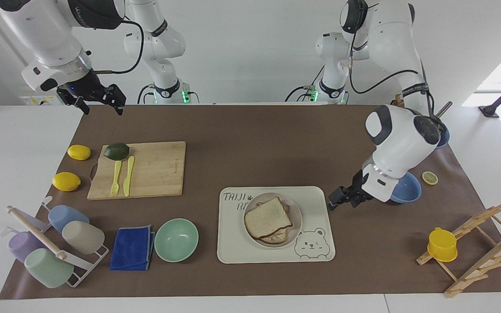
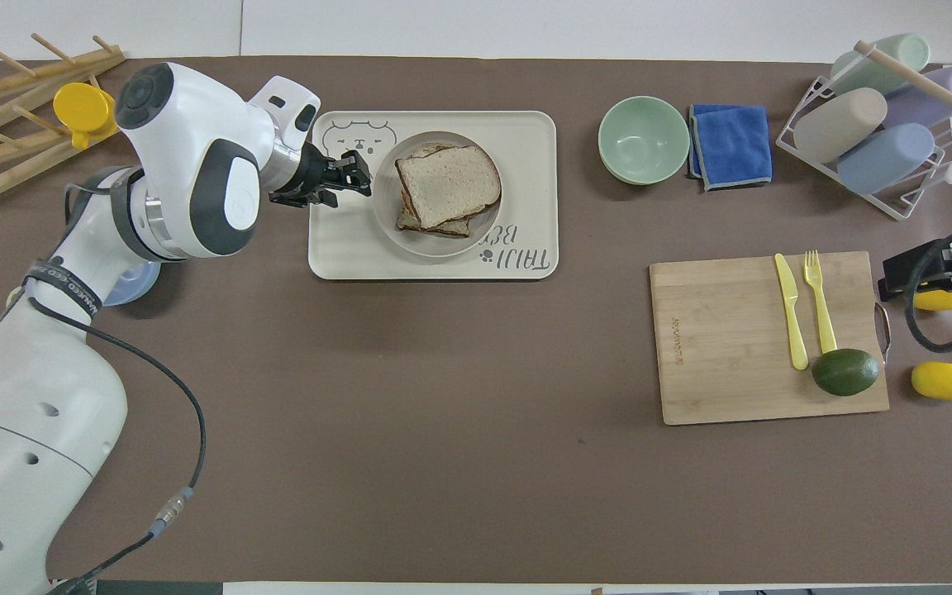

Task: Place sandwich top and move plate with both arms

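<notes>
Sandwich top (image 1: 268,216) flat on the other bread, in the plate (image 1: 297,216), on the bear tray (image 1: 233,245), near the left end effector (image 1: 341,202) and a bit lower than it. Left end effector spread open, holding nothing, up in the air by the tray's edge. Right end effector (image 1: 102,103) open and empty too, waiting well apart from the plate, over a corner of the surface (image 1: 250,143). Bread step done, by the look of it; plate step next. Now to move the left end effector away from the plate, while the right one stays still.
</notes>
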Robot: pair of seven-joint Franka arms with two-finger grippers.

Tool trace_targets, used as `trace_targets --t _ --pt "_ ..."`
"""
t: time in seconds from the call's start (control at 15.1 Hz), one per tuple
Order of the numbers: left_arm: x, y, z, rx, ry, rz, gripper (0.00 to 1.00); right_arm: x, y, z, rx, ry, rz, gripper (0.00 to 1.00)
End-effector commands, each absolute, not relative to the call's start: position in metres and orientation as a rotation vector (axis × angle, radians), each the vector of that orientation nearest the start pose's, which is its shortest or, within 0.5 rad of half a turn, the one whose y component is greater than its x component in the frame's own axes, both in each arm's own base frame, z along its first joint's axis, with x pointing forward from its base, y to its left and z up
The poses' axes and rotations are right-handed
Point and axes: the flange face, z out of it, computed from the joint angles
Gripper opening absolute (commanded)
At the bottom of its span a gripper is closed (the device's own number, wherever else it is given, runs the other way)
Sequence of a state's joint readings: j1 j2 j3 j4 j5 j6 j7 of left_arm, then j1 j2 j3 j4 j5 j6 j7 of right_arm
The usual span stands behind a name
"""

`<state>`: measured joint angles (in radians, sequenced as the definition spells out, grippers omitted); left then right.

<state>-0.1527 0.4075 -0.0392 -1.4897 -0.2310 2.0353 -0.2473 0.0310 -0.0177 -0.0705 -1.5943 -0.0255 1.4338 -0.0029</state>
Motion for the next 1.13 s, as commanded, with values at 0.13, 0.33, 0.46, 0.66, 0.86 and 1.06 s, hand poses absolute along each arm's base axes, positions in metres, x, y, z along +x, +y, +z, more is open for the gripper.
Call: trace_targets --t 0.13,0.33,0.46,0.66,0.86,1.06 --pt "0.624 -0.079 0.567 -3.271 -0.247 -0.179 1.0 0.527 -0.024 0.615 -3.144 0.086 0.223 1.0" --pt "0.583 -0.067 0.601 -3.207 -0.198 -0.064 1.0 0.527 -0.024 0.615 -3.144 0.086 0.223 1.0" --pt "0.559 -0.069 0.611 -3.189 -0.176 0.024 1.0 0.527 -0.024 0.615 -3.144 0.086 0.223 1.0" --pt "0.527 -0.066 0.608 -3.179 -0.15 0.112 1.0 0.527 -0.024 0.615 -3.144 0.086 0.223 1.0" --pt "0.5 -0.068 0.581 -3.167 -0.089 0.205 1.0 0.527 -0.024 0.615 -3.144 0.086 0.223 1.0" --pt "0.508 -0.072 0.598 -3.178 -0.012 0.142 1.0 0.527 -0.024 0.615 -3.144 0.086 0.223 1.0"
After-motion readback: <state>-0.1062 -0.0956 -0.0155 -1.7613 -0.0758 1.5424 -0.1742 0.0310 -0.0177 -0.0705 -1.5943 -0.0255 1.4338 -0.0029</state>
